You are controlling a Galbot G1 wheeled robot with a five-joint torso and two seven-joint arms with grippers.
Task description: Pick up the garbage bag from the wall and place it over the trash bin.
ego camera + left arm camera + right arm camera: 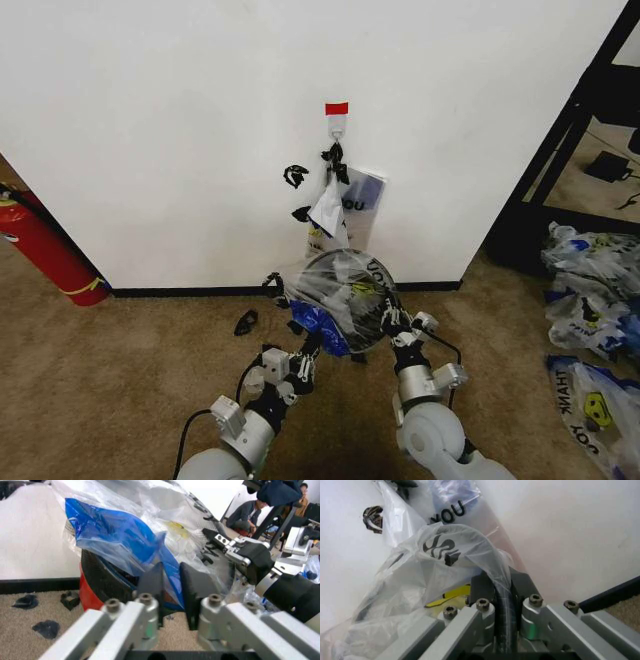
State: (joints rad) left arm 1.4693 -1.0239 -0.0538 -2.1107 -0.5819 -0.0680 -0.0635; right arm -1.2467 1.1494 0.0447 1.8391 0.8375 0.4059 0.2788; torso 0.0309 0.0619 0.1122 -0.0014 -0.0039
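The garbage bag, clear crinkly plastic with blue patches and dark print, is draped over the top of the trash bin below the wall. The left wrist view shows the bin's black mesh side and red base under the bag. My left gripper is slightly open around the bag's blue lower edge at the bin's near side. My right gripper is shut on the bag film and the dark rim, its fingertips close to the wall.
Whitish "YOU"-printed bags hang from a hook under a red tape strip. A red fire extinguisher stands at the left. Heaped bags and a black shelf frame are at the right. Black scraps lie on the carpet.
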